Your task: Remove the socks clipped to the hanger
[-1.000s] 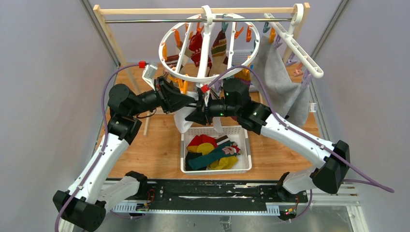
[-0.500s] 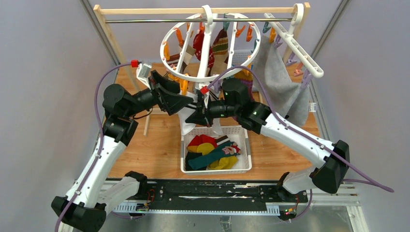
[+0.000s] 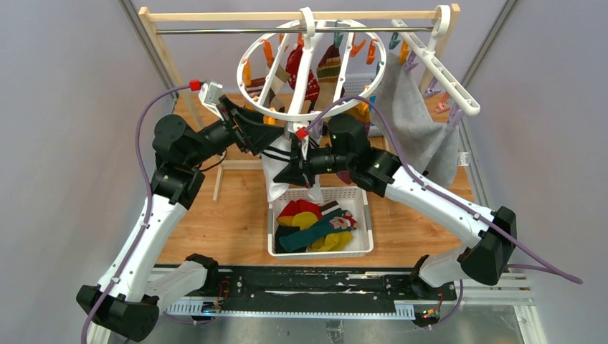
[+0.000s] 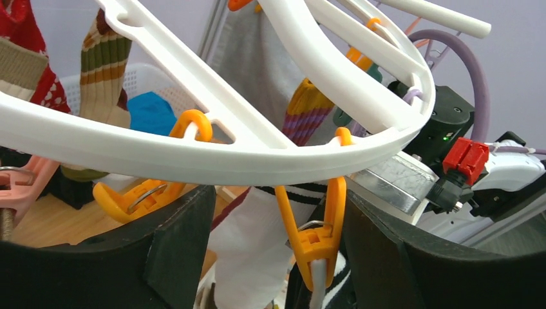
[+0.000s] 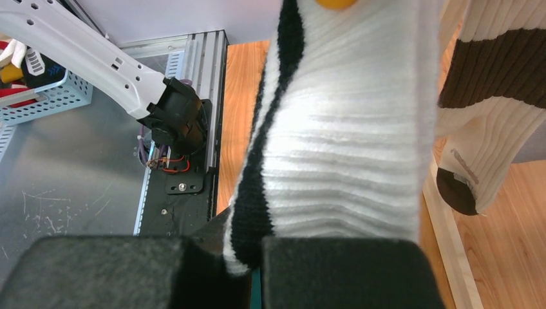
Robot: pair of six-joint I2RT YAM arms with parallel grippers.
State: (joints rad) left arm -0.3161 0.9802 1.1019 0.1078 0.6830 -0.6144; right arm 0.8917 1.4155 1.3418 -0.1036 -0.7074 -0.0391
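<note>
The round white hanger point(image 3: 252, 54) hangs from the rail with orange clips and several socks, among them a red one point(image 3: 301, 68) and a striped one point(image 3: 326, 66). My left gripper point(image 4: 277, 254) is open, its jaws on either side of an orange clip point(image 4: 317, 241) that pinches a white sock with black stripes point(image 4: 248, 248). In the top view the left gripper point(image 3: 265, 142) sits just under the ring's near rim. My right gripper point(image 5: 256, 273) is shut on the lower part of that white sock point(image 5: 348, 148), below the ring in the top view point(image 3: 283, 174).
A white basket point(image 3: 272, 233) with several loose socks stands on the wooden table below the grippers. A large grey cloth point(image 3: 416, 129) hangs from a straight white clip rack point(image 3: 439, 70) at the right. A brown-cream sock point(image 5: 496, 96) hangs beside the held one.
My left arm has risen and moved back under the ring's near rim. The ring has stayed nearly where it was. My right gripper keeps its hold on the white sock.
</note>
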